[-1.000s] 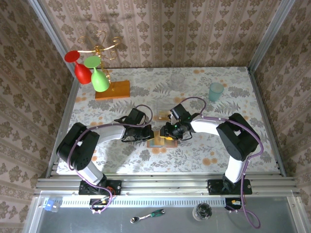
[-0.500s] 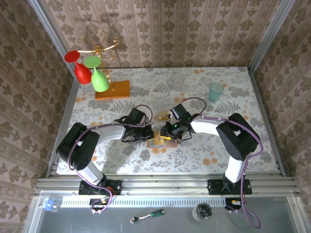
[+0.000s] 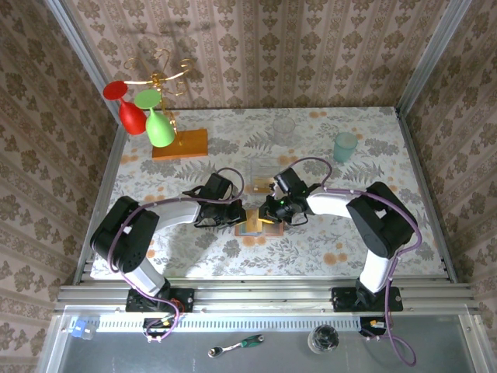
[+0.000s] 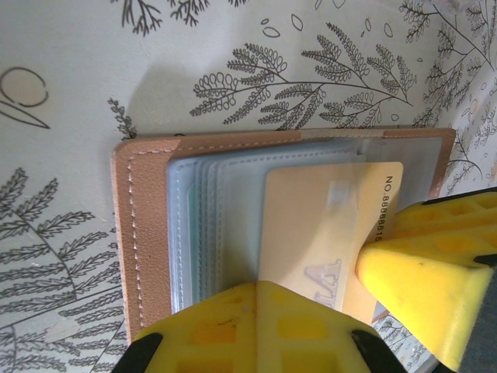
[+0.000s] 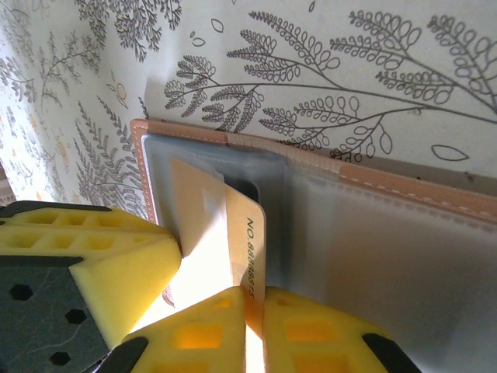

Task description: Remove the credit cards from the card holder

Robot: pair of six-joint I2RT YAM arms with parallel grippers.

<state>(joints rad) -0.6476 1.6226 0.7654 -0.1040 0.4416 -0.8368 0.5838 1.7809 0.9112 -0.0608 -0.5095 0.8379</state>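
1. The holder (image 3: 247, 228) lies open and flat on the table (image 3: 349, 233), in the middle and nearer the arms than the far wall. Both arms reach in and meet over it.
2. In the left wrist view the holder's (image 4: 144, 233) brown stitched rim frames grey-blue sleeves. A tan card (image 4: 311, 225) sits partly inside them, its numbered end poking past the sleeve edge.
3. The right end effector (image 3: 268, 211) is pinched narrow on that numbered end. In the right wrist view the card (image 5: 213, 233) tilts up out of the holder (image 5: 388, 186) and its edge runs straight into the seam between the right end effector's (image 5: 252, 311) yellow pads.
4. The left end effector (image 3: 235, 214) is narrow too, its yellow fingers drawn together with no gap that I can see. It (image 4: 256, 295) bears down on the holder's near edge, just beside the card. Whether it pinches the leather or only presses it, I can't tell.
5. The two end effectors sit close together at the card, nearly touching.
6. An orange slab (image 3: 180, 144) and a teal cup (image 3: 345, 145) stand well apart, toward the far side of the table.
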